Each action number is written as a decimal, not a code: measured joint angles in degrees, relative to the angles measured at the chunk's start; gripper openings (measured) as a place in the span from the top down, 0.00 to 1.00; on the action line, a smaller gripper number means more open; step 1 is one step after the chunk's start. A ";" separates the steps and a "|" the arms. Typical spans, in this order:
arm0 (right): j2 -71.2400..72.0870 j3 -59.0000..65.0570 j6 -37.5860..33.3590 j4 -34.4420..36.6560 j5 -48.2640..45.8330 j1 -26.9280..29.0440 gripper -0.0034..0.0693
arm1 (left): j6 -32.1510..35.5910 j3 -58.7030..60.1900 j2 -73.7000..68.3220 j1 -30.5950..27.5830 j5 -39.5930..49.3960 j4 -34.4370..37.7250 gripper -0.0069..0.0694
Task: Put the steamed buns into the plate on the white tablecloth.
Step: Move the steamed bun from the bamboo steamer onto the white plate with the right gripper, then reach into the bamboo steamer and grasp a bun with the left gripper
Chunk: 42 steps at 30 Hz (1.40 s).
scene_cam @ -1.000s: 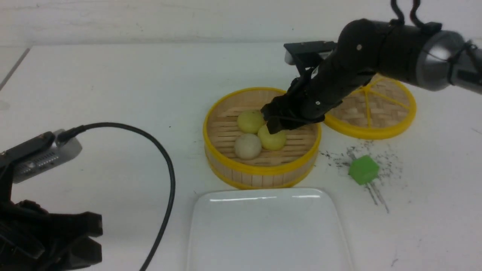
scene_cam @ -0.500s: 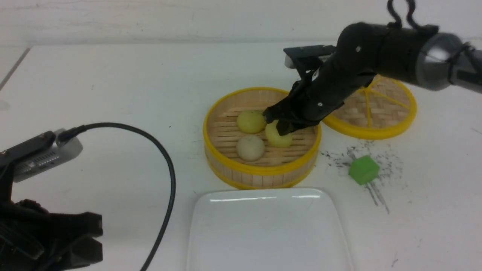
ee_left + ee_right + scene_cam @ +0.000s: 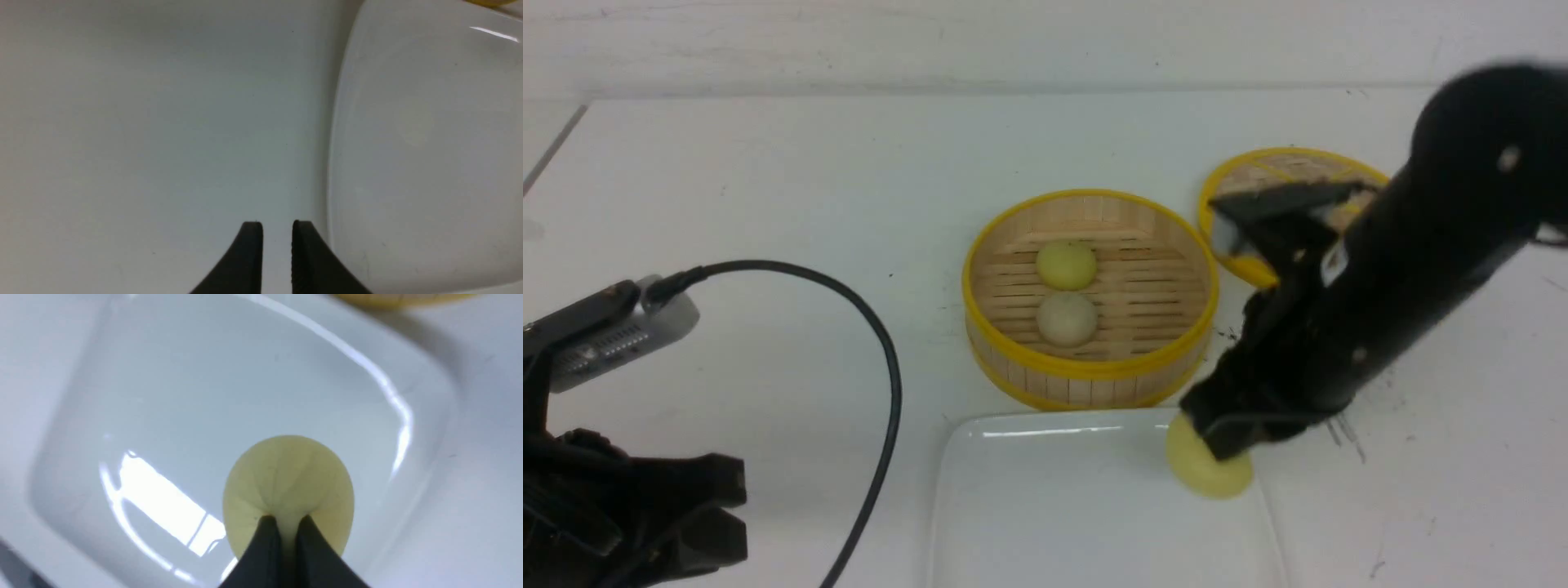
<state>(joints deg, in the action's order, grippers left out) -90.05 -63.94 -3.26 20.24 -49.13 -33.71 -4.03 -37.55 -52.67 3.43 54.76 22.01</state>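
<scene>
Right claw (image 3: 1225, 445): I had it clamped on a pale yellow bun (image 3: 1207, 475), pinching the pleated top.
Held bun: at the plate (image 3: 1054, 498), far right corner; contact not determinable.
Other buns: second yellow bun (image 3: 1066, 264) and beige bun (image 3: 1067, 318) lay in the steamer basket (image 3: 1086, 371).
Left claw (image 3: 277, 232): fingers nearly together, empty, beside the plate over the white tablecloth (image 3: 768, 163).

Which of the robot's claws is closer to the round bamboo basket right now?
Right. The right gripper hangs just off the steamer basket at its near-right side, pinching a yellow bun over the plate corner. The left gripper sits far off, at the near left.
</scene>
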 joint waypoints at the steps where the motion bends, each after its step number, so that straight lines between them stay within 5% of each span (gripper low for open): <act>1: -0.59 3.01 0.15 0.00 3.86 -1.12 0.90 | -0.35 0.00 0.00 0.00 -0.18 0.00 0.72; 5: -3.70 8.83 0.29 0.07 16.45 -3.04 0.83 | -0.78 0.00 0.00 0.00 -0.53 0.00 0.70; 10: -6.39 9.91 2.68 0.56 21.64 -3.23 0.60 | -1.03 0.00 -0.56 0.00 0.30 0.00 0.65; 15: -4.47 8.07 3.26 -0.49 16.95 -3.23 0.39 | -1.65 -2.72 -2.47 0.00 1.54 0.00 0.56; 20: 3.20 0.55 3.26 -9.01 3.99 -3.23 0.32 | -1.70 -11.64 -7.74 0.00 5.07 0.20 0.51; 25: 12.06 -2.06 7.17 -21.08 -8.55 -3.23 0.42 | -1.65 -20.46 -16.54 0.05 7.35 2.49 0.51; 30: 19.98 -2.06 12.85 -29.22 -20.26 -3.23 0.71 | -1.43 -26.48 -25.72 4.46 8.48 4.30 0.51; 33: 26.48 -0.33 15.34 -30.88 -21.24 -3.23 0.94 | -1.90 -31.90 -31.93 12.15 7.41 3.97 0.51; 42: 40.86 11.37 15.82 -31.03 -22.17 -3.23 0.97 | -10.69 -54.96 -51.78 25.03 6.59 -6.80 0.43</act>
<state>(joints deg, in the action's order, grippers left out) -49.19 -52.57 12.56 -10.79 -71.31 -36.94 -14.71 -92.51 -104.45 28.46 61.35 15.21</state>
